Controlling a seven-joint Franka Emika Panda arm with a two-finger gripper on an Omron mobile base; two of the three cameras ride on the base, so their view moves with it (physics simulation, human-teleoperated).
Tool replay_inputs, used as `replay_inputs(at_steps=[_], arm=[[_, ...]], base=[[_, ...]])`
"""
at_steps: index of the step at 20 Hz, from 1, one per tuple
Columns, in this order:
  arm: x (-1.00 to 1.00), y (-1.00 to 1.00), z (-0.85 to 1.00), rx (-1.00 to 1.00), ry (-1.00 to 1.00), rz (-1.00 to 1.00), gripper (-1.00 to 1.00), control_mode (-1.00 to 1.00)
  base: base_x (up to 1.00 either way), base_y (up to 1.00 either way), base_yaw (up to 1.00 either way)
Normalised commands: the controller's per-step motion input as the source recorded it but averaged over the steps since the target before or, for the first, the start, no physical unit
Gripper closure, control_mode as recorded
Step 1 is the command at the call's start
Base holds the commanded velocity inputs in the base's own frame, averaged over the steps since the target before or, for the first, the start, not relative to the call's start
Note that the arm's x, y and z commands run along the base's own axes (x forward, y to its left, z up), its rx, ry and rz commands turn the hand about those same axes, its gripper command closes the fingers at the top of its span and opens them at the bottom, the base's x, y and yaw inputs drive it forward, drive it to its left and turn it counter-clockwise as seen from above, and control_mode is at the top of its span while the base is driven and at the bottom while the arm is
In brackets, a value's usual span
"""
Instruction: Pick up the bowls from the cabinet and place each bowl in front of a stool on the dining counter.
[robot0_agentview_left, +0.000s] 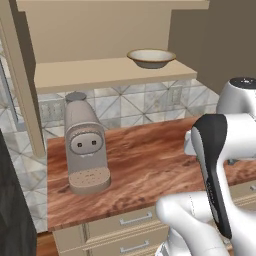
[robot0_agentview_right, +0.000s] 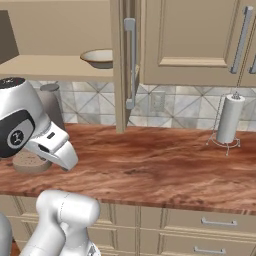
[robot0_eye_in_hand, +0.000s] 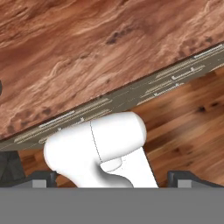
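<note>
Cream bowl (robot0_agentview_left: 151, 57) is sitting on the shelf inside the open cabinet (robot0_agentview_right: 120, 65), above the coffee machine (robot0_agentview_left: 85, 145); end effector (robot0_eye_in_hand: 113, 177) is hanging open & empty — no placements showing yet.

Cream bowl (robot0_agentview_right: 98, 58) half behind the open cabinet door (robot0_agentview_right: 125, 65) (right base view).

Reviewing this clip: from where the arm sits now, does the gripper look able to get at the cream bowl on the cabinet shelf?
Probably yes. The cabinet door stands open and the cream bowl sits near the shelf's front edge with nothing before it; the open gripper points down at the counter, so it must swing up.
</note>
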Motion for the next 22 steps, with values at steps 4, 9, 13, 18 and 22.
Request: replay_inputs(at_steps=[4,9,13,18,22], arm=[[0.00,0.00,0.00,0.00,0.00,0.00,-1.00,1.00],[0.00,0.00,0.00,0.00,0.00,0.00,-1.00,1.00],[0.00,0.00,0.00,0.00,0.00,0.00,-1.00,1.00],[0.02,0.03,0.07,-0.03,0.00,0.02,-1.00,-1.00],[0.01,0.26,0.07,-0.16,-0.01,0.09,-1.00,-1.00]], base=[[0.46,0.14,0.02],[0.36,0.22,0.00],[0.18,0.17,0.00],[0.00,0.02,0.00],[0.00,0.00,0.00]])
